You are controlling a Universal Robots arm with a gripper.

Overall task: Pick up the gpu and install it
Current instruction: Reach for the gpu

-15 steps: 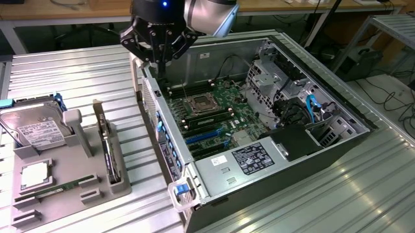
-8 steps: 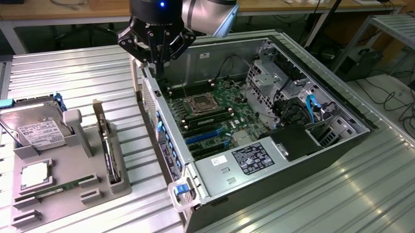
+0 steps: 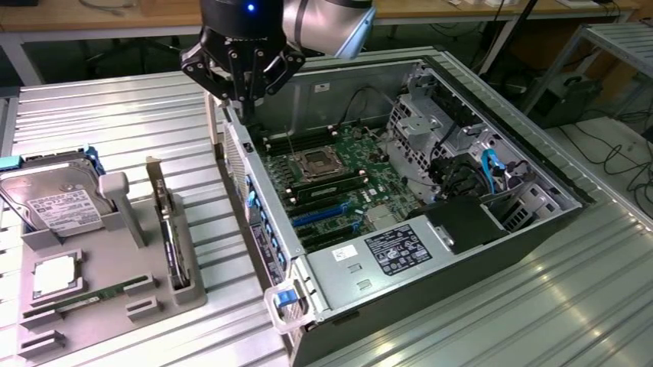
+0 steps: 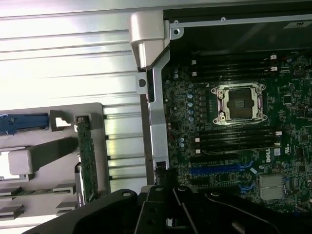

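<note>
- Progress: the task looks barely begun. The gpu (image 3: 168, 229) stands on its edge in a slot of the grey holder (image 3: 143, 256), untouched and not yet lifted. Both the pick-up and the install are left to do.
- The gripper (image 3: 245, 107) has its fingers pressed together with nothing between them. It hangs above the far corner of the case wall that faces the holder.
- In the exterior view, the gripper is at about one o'clock from the gpu and well apart from it. The holder is at nine o'clock from the open computer case (image 3: 337, 92).
- In the wrist view, the gpu (image 4: 87, 151) shows edge-on as a thin green strip beside the case wall.
- The blue slots (image 3: 321, 218) on the motherboard (image 3: 352, 172) look empty, so I judge that no card is seated yet.
- Count: one gpu, one gripper, one case and one motherboard with one bare processor socket (image 3: 311, 162).
- The holder also carries one hard drive (image 3: 51, 202) and one memory stick (image 3: 92, 300).
- I can make out at least two blue slots, but their exact number is hard to tell.
</note>
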